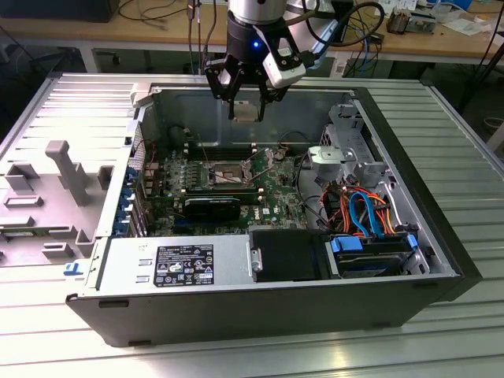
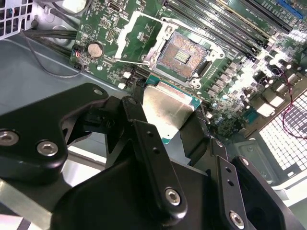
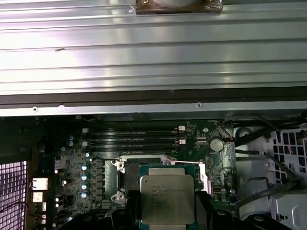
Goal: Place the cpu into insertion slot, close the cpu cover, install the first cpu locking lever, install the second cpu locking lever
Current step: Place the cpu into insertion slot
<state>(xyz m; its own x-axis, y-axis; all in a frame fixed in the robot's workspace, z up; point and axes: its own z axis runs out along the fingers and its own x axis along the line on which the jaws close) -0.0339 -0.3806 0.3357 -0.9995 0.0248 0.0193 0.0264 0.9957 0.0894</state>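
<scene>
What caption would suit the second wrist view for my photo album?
The gripper holds the cpu short of the empty insertion slot, its cpu cover swung open.

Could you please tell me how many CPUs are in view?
1. The cpu is held in the gripper above the motherboard; the insertion slot is empty, so none sits hidden there.

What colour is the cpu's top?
The small flat square cpu is dull silver on top, edged green; best in the first wrist view.
</scene>
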